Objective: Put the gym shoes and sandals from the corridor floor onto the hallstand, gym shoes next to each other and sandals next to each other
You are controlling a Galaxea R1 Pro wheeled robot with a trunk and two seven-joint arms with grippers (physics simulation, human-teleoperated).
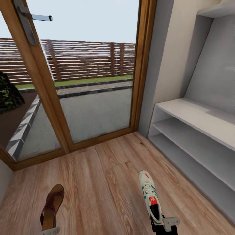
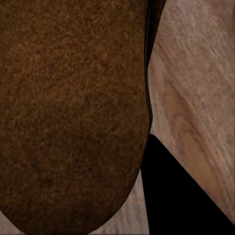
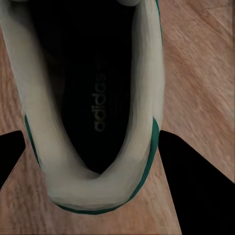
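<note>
One brown sandal (image 1: 52, 205) hangs low over the corridor floor (image 1: 107, 176) at the lower left, my left gripper (image 1: 49, 231) shut on its heel end. In the left wrist view its brown sole (image 2: 73, 112) is pressed close, with one dark finger (image 2: 181, 196) beside it. A white gym shoe (image 1: 150, 195) with green stripes is at the lower right, my right gripper (image 1: 165, 225) shut on its heel. The right wrist view looks into its dark opening (image 3: 93, 98), between black fingers (image 3: 196, 181). The hallstand (image 1: 195, 114) stands to the right.
A glazed door with a wooden frame (image 1: 142, 65) closes the corridor ahead, with a handle (image 1: 27, 23) at the upper left. The hallstand's two low shelves (image 1: 195, 143) are open toward me. A floating shelf (image 1: 217, 9) hangs above the bench.
</note>
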